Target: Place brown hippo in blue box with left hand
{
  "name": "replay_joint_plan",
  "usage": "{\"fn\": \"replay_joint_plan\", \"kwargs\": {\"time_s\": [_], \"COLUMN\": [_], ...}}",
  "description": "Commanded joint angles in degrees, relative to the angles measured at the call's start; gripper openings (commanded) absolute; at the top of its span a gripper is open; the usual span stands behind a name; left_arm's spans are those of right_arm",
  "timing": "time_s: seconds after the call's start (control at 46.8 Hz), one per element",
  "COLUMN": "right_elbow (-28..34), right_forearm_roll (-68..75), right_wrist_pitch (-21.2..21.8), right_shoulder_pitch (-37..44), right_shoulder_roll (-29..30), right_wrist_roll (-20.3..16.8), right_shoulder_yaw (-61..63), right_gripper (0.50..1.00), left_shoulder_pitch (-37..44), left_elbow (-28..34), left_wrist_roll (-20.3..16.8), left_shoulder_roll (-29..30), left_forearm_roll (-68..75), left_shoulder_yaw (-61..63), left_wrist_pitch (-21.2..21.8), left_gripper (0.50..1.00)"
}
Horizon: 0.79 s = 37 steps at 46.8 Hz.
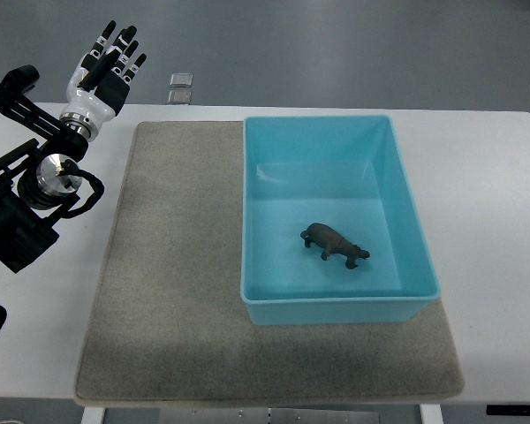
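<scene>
White left hand [106, 71] raised, fingers spread, holding nothing.

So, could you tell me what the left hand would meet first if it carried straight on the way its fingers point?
Probably nothing on the table: the left hand, fingers spread and empty, points away past the table's far edge. Depth is unclear, so this is tentative.
</scene>
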Motion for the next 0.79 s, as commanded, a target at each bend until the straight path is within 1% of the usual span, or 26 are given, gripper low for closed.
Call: {"fn": "replay_joint_plan", "kwargs": {"time_s": [0.0,0.235,0.385,0.577,0.77], "right_elbow": [0.0,0.0,0.0,0.0,0.0], "right_forearm_roll": [0.0,0.1,0.0,0.0,0.0], "right_wrist_pitch": [0.0,0.0,0.0,0.0,0.1], "right_shoulder_pitch": [0.0,0.0,0.0,0.0,0.0], "right_shoulder_roll": [0.0,0.0,0.0,0.0,0.0], "right_wrist_roll": [0.0,0.0,0.0,0.0,0.0], "right_shoulder_yaw": [0.0,0.0,0.0,0.0,0.0], "right_gripper": [0.936,0.936,0.936,0.936,0.936], "left_shoulder_pitch": [0.1,0.4,0.4,0.4,0.4], "left_elbow": [0.0,0.2,0.2,0.1,0.0], "left_wrist_roll": [0.0,0.0,0.0,-0.1,-0.1], "left_shoulder_roll": [0.0,0.0,0.1,0.0,0.2], "left_forearm_roll": [0.2,1.0,2.3,9.8,9.7], "left_shoulder_yaw": [0.1,1.0,1.1,0.7,0.1], "left_wrist_pitch": [0.0,0.7,3.7,6.8,6.8], "left_gripper": [0.996,0.996,0.996,0.996,0.996]}}
